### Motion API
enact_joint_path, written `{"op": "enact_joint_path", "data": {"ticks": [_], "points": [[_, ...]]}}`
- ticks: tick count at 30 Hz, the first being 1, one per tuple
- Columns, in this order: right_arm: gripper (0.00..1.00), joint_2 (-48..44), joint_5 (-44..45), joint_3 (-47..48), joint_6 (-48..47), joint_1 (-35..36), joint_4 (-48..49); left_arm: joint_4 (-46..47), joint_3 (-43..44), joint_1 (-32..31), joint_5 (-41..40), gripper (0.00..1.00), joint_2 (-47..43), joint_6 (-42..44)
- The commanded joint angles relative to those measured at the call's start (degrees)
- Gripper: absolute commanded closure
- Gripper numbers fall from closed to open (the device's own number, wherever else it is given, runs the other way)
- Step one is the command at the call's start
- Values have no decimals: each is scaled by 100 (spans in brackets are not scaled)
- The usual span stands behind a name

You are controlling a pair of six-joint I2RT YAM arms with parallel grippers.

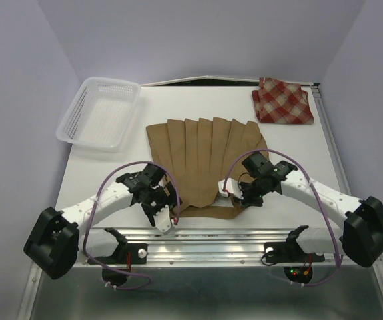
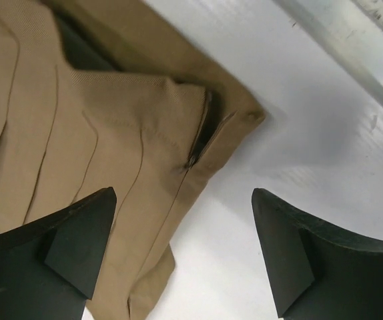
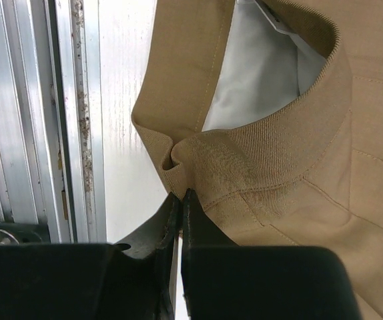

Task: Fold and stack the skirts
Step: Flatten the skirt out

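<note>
The right gripper (image 3: pixel 180 197) is pinching, jaws pressed together, the puckered waistband (image 3: pixel 271 143) of the tan skirt (image 1: pixel 205 153). Only its wrist view is showing a white tag (image 3: pixel 278 20) inside, print unreadable. The left gripper (image 2: pixel 183 200) is hanging spread wide over the skirt's near-left corner. Only the top view is showing the folded plaid skirt (image 1: pixel 283 100) lying far right and the basket (image 1: pixel 78 117) far left.

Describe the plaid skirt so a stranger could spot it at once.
On the white table, look to the far right corner. The folded plaid skirt lies there alone. Its red-and-cream check sets it apart from the plain tan pleated skirt at centre.
</note>
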Motion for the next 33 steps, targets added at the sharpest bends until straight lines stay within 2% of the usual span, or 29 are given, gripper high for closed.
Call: {"op": "enact_joint_path", "data": {"ticks": [1,6,11,12,14,15,16,18,19,21,22,23,24,26,28,33], "points": [[99,54,-92,159,-155,-8,-215,-60,263,-403,-90,13,373,674],[99,36,-74,124,-217,-8,-277,36,421,-799,-170,21,804,630],[99,-69,14,19,-261,-8,-286,229,203,-1177,-108,41,813,509],[99,-95,31,19,-244,-8,-286,308,184,-1230,-117,48,830,368],[99,-183,110,10,-147,-8,-295,484,254,-1283,-126,67,1006,43],[99,-314,206,10,-86,-8,-295,537,324,-1274,-152,78,1093,-542],[99,-393,277,19,-16,-8,-303,702,403,-1248,-152,100,1086,-974],[99,-708,417,123,143,-148,-365,618,745,-1003,83,100,885,-1966],[99,-824,418,185,169,-279,-400,512,877,-793,242,100,779,-2171],[99,-1052,366,378,187,-839,-505,414,1280,15,593,100,454,-2724],[99,-1227,235,605,196,-1052,-627,423,1378,531,839,100,87,-3301],[99,-1299,146,729,222,-1254,-698,519,1449,762,911,100,-143,-3647],[99,-1447,6,992,327,-1552,-725,885,1511,956,964,100,-615,-4442],[99,-1536,-39,1292,599,-1677,-656,1500,1424,1396,964,100,-1101,-5411],[99,-1493,4,1669,1115,-1730,-367,2456,1344,1485,545,100,-1697,-6884],[99,-1020,233,3380,1742,-2239,135,3243,1888,1564,-677,100,-2008,-8859]]}}
